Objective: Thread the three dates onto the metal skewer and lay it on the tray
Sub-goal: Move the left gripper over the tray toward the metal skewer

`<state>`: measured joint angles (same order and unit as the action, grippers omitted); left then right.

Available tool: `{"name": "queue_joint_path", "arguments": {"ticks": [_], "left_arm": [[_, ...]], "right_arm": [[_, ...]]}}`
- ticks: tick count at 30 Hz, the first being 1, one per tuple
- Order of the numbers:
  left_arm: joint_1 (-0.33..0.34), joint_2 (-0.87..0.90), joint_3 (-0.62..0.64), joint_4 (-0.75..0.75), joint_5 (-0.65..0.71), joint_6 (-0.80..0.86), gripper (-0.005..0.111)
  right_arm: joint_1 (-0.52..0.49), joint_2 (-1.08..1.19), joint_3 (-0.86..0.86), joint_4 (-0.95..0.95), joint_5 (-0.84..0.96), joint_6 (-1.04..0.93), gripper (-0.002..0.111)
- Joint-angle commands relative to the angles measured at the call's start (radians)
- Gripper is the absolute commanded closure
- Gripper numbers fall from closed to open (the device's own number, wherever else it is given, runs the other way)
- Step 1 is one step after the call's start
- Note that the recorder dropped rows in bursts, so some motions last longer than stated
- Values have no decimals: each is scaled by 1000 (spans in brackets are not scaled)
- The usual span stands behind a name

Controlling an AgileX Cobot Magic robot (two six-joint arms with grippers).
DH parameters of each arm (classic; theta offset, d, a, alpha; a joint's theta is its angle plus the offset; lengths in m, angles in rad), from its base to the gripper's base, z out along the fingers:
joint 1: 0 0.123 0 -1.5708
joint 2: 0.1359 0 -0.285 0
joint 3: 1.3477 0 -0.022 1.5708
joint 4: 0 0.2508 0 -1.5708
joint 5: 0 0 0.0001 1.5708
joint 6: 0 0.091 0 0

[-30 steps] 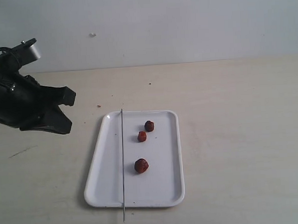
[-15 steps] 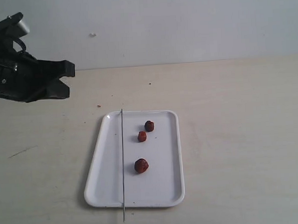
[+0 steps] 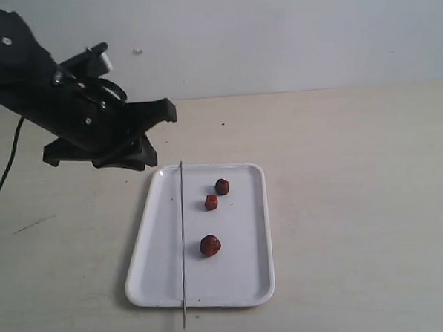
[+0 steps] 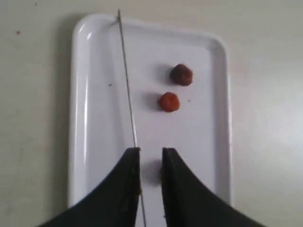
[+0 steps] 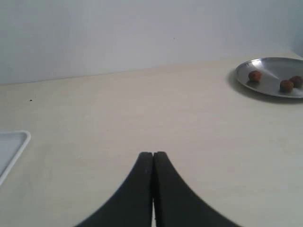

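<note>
The white tray lies on the table with the thin metal skewer lengthwise along its left side, one tip sticking out past the near rim. Three dates lie loose on the tray: one, a second and a third. My left gripper hovers above the tray's far left corner, open and holding nothing. In the left wrist view the gripper looks down on the tray, the skewer and two dates; the third is hidden behind a finger. My right gripper is shut and empty, away from the tray.
A round silver plate holding three small brown fruits sits far off in the right wrist view, where a corner of the tray also shows. A pale wall stands behind the beige table.
The left arm has swung in from the far left toward the tray's far left corner, and its jaws have parted. Skewer and dates have not moved.
</note>
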<state>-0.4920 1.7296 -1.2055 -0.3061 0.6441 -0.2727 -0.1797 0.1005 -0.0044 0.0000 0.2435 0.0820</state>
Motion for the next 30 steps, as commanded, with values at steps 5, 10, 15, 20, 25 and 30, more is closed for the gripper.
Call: {"name": "queue_joint_path", "arguments": {"ticks": [5,10,15,20,25,30], "left_arm": [[-101,151,-101,164,213,-211,86],[-163,222,-101,162,218,-237,86],[-176,252,-101,195,204,-286,86],[-176,254,-101,195,165,-288,86],[-176,267,-101,201,160,-283,69],[-176,271,-101,212,155,-285,61]], "right_arm": [[1,-7,4,0,-6,1,108],[1,-7,4,0,-6,1,108],[1,-7,4,0,-6,1,108],[1,-7,4,0,-6,1,108],[0,-7,4,0,-25,1,108],[0,-7,4,0,-23,1,108]]}}
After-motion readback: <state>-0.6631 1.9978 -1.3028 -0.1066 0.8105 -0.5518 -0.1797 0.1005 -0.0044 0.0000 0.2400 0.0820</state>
